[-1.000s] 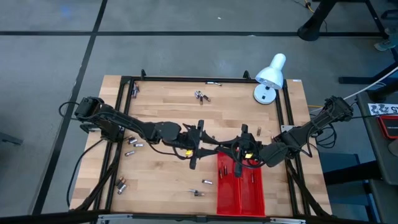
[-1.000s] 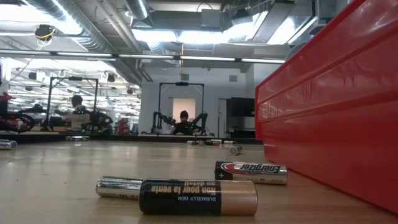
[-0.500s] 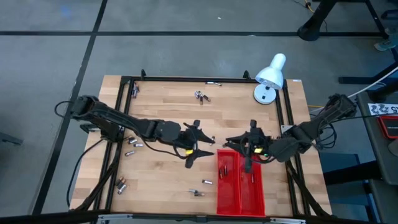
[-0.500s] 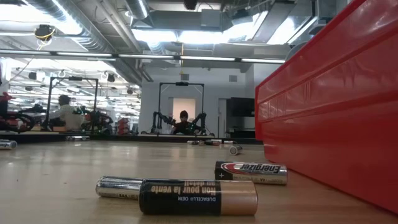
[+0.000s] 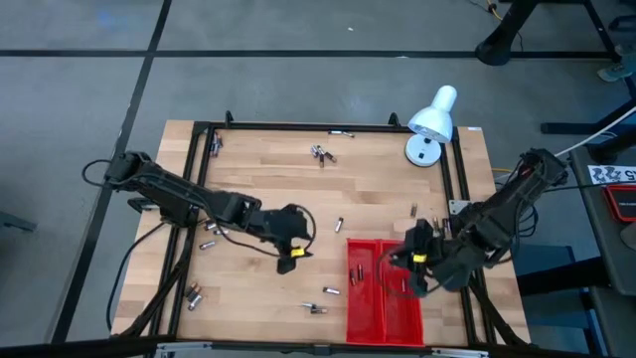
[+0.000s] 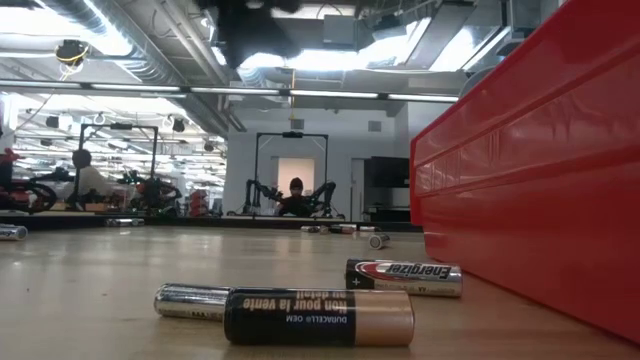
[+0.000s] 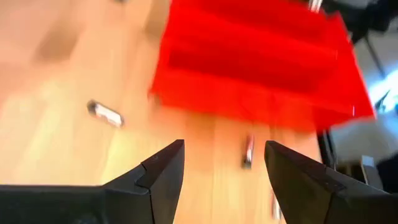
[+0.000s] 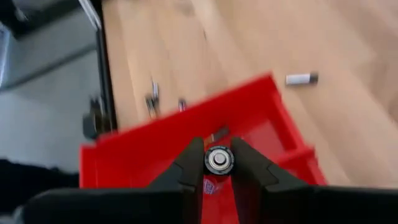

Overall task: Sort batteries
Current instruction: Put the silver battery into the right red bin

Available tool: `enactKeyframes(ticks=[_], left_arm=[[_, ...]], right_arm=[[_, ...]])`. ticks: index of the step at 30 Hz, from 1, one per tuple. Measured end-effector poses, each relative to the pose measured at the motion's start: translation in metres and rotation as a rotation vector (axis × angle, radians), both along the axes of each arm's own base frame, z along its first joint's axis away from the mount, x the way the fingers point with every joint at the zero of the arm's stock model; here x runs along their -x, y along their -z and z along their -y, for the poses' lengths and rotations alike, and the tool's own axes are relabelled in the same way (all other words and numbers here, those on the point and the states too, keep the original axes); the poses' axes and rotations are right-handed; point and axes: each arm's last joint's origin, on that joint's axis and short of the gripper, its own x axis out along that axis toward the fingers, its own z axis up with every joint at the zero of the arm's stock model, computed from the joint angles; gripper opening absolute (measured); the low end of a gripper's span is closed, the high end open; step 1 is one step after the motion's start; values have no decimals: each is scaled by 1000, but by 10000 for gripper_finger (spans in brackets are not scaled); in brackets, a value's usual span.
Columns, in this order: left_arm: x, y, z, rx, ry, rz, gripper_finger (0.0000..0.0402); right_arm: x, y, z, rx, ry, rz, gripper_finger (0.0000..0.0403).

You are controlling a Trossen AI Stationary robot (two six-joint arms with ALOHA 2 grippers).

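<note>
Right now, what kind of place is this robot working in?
Probably a robotics lab or workshop. The low view shows exposed ceiling ducts, other arm rigs across the room and a seated person. The high view shows a framed wooden table on a concrete floor.

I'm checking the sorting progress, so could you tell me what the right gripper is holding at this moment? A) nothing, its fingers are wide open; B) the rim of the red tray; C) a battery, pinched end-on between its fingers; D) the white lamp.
C: the right wrist view shows the right gripper shut on a battery, its round metal end facing the camera, above the red tray.
</note>
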Motion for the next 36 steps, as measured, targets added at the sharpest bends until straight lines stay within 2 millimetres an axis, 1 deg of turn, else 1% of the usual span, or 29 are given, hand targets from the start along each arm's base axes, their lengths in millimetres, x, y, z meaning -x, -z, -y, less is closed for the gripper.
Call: enactKeyframes(ticks=[4, 7, 10, 15, 21, 25, 29, 33, 36], left_arm=[[7, 3, 13, -27, 59, -32, 210], [8, 6, 21, -54, 106, -36, 210], [8, 13, 30, -73, 139, -55, 210], [4, 37, 46, -83, 161, -139, 210], [0, 69, 63, -99, 177, -232, 210], [-2, 84, 72, -84, 164, -263, 210], [-2, 89, 79, -62, 156, -266, 210], [-1, 89, 81, -48, 148, -266, 210], [-1, 89, 81, -38, 136, -266, 210]], right_arm=[[1, 17, -14, 24, -27, -101, 51], [0, 29, -24, 36, -68, -175, 51], [-3, 39, -33, 42, -92, -227, 51], [-8, 52, -40, 37, -118, -300, 51], [-9, 64, -47, 61, -131, -332, 52], [-3, 85, -50, 48, -144, -357, 52], [-1, 104, -50, -9, -139, -369, 52], [-2, 116, -49, -38, -143, -342, 52], [-1, 120, -48, -35, -141, -343, 55]])
